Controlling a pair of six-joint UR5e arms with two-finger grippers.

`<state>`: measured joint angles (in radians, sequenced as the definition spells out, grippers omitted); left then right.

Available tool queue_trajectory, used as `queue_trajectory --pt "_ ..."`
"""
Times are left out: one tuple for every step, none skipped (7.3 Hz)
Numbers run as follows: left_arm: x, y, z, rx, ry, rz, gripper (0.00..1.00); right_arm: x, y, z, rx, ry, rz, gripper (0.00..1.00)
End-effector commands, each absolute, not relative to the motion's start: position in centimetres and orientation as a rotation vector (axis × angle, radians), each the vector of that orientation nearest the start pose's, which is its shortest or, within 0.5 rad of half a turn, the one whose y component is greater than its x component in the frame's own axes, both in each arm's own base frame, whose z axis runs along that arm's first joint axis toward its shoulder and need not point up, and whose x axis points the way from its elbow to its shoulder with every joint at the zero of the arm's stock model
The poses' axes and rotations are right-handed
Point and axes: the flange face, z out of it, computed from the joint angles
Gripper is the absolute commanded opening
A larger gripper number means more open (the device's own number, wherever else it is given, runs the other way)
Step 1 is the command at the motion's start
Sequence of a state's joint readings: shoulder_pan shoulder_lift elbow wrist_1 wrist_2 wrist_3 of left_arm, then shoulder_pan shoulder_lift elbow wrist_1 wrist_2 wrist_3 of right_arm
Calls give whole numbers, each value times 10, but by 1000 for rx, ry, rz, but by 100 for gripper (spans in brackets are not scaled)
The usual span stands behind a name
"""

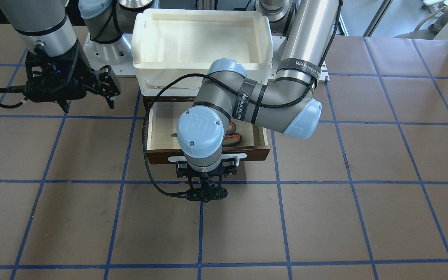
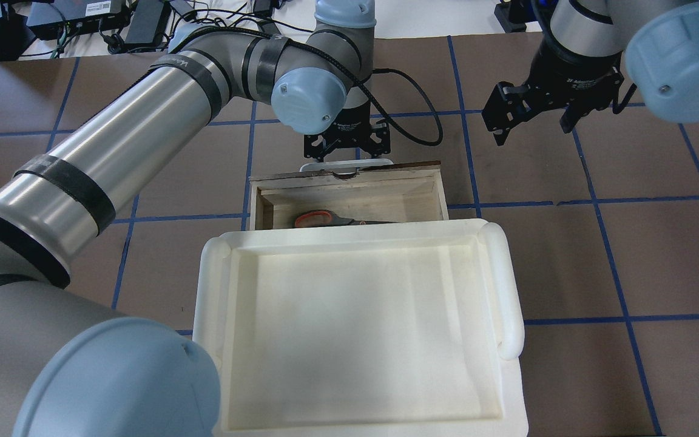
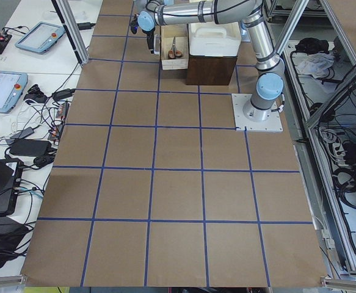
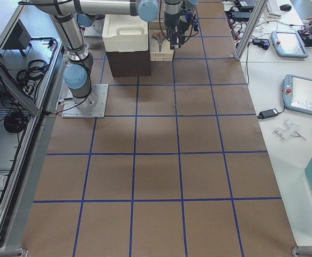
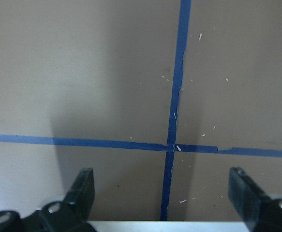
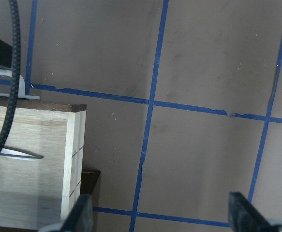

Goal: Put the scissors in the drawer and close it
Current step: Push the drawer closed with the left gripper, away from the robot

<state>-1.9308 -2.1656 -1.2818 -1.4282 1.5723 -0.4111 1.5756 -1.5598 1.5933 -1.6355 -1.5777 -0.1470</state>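
The scissors (image 2: 332, 219) are lying flat inside the drawer (image 2: 349, 180), around the middle of its open part. Their long axis is running across the drawer's width, parallel to the dark front, with the red-lined handles toward the robot's left and the blades pointing toward its right. The drawer is standing pulled out from the dark cabinet (image 3: 211, 70) under the tray, so placing looks done and closing is the step in hand. That move is turning on one relation: the left gripper (image 2: 346, 147) is hanging just outside the white bar handle (image 2: 346, 165), on the side away from the robot. The drawer's slide axis is running from those jaws straight back toward the robot's base. The left wrist view is showing the jaws spread wide and gripping nothing, with the handle's pale edge lying between them at the bottom of the frame. Whether they are touching the handle I cannot tell. The right gripper (image 2: 533, 113) is hovering over the bare surface (image 2: 628, 243) off the drawer's right corner, its jaws also open and empty. The left arm is therefore the nearer one, and a push toward the base would likely shut the drawer.
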Motion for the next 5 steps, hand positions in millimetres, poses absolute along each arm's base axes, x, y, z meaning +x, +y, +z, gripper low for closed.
queue_trajectory --pt "-370 -595 282 -70 3054 278 100 137 -497 479 -226 3126 -54 100" --pt "-372 -590 284 -66 3049 304 100 137 -497 479 -221 3126 -51 100" --pt "-374 -583 287 -68 3066 356 100 137 -497 479 -219 3126 -51 100" --pt "-372 -579 288 -68 3054 386 100 138 -497 479 -221 3126 -51 100" --pt "-370 -576 283 -71 3042 417 100 138 -497 478 -219 3128 -44 100"
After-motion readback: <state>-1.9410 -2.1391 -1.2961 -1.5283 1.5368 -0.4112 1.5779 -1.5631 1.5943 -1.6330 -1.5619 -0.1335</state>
